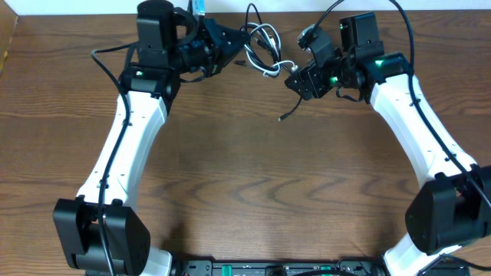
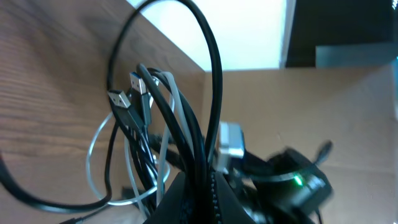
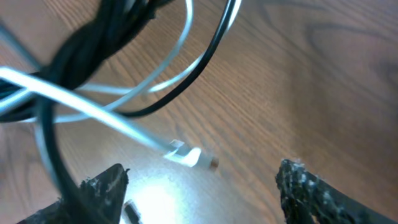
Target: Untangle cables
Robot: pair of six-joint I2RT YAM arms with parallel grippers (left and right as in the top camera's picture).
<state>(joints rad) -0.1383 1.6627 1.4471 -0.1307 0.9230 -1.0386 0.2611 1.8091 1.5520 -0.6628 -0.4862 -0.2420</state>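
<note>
Overhead, tangled black and white cables (image 1: pixel 268 69) are clamped by the left gripper (image 1: pixel 239 57) at upper centre; the right gripper (image 1: pixel 295 80) is spread wide, plug ends blurred.

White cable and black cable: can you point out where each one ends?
white cable (image 3: pixel 186 154), right wrist view, on its plug end.
black cable (image 2: pixel 119 102), left wrist view, on its plug end.

From the middle of the desk (image 1: pixel 253 184) down to 6 o'clock the wood is open, a broad lane for either gripper. At 12 o'clock the cables (image 1: pixel 265 46) bunch in a knot, boxed by the left gripper (image 1: pixel 239 52) at 11 and the right gripper (image 1: pixel 298 80) at 1. The left arm (image 1: pixel 134 146) bars 9 o'clock, the right arm (image 1: pixel 418 126) 3.
</note>
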